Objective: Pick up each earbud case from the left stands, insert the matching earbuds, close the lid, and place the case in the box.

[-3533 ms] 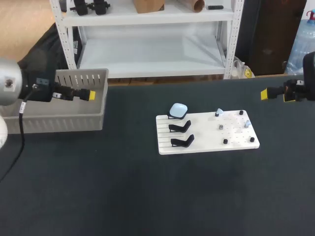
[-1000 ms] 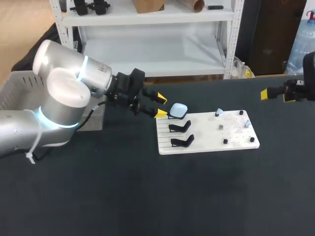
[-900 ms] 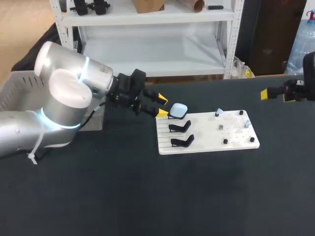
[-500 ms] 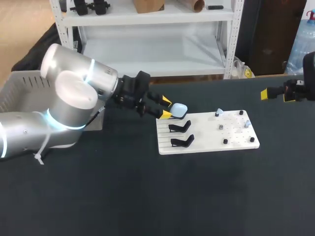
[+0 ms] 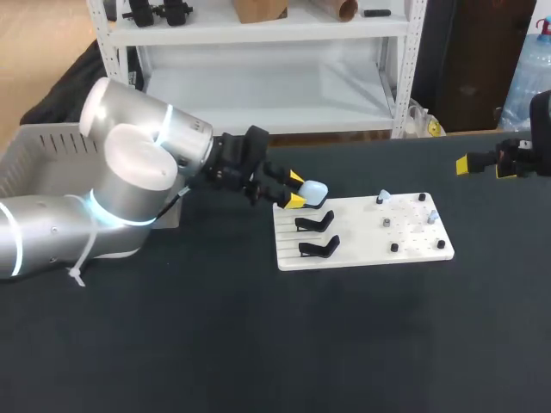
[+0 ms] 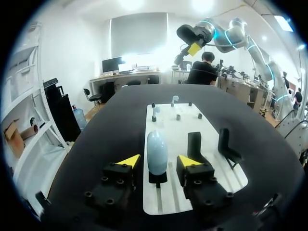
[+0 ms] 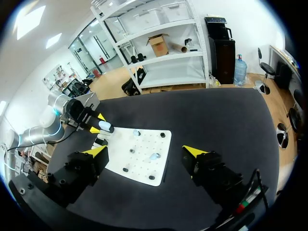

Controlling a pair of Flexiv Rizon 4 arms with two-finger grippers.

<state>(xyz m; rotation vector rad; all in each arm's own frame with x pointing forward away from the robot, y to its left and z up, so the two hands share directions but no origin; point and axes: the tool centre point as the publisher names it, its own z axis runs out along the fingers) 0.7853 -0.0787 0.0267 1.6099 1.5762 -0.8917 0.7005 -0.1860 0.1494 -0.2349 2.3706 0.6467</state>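
The left hand is open, its fingers flanking the pale blue earbud case without touching it. The case sits upright on its stand. This looks like the pick-up step: next, close squarely on the case and lift it clear. Far across the bench, the right hand hangs wide open and empty.

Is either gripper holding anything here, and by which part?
Nothing is held. The left gripper stands open with the light blue earbud case between its fingers, untouched on its stand; the right gripper is open and empty.
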